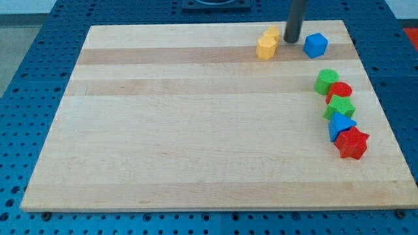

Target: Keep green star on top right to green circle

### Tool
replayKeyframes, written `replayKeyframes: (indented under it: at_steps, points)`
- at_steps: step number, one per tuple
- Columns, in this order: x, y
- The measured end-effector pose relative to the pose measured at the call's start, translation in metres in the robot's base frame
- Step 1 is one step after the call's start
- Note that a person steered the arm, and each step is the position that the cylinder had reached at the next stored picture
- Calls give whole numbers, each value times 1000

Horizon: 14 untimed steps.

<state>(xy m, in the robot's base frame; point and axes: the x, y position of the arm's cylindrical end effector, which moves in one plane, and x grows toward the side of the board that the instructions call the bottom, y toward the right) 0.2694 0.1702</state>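
The green circle (326, 81) lies near the board's right edge, at the head of a tight column of blocks. Just below it sits a red circle (339, 91), then the green star (340, 108), which lies below and slightly right of the green circle. My tip (291, 41) rests near the view's top, between two yellow blocks and a blue block, well up and left of the green circle.
A yellow hexagon-like block (266, 47) and another yellow block (272, 33) lie left of my tip. A blue cube-like block (315, 45) lies to its right. A blue triangle (340, 125) and a red star (352, 143) continue the column. The wooden board (196, 130) lies on a blue pegboard.
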Motion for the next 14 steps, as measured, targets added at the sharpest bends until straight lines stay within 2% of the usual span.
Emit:
replayKeyframes:
  at_steps: [1,2,4,5,6,8,9,10,11,12,13,14]
  points:
    - [11,-70]
    - [4,-184]
    - [25,-131]
    - [67,-203]
    - [68,-274]
    - [43,-284]
    - [42,-383]
    - [34,-370]
    - [32,-296]
    - [45,-251]
    - [96,-223]
    - [94,-117]
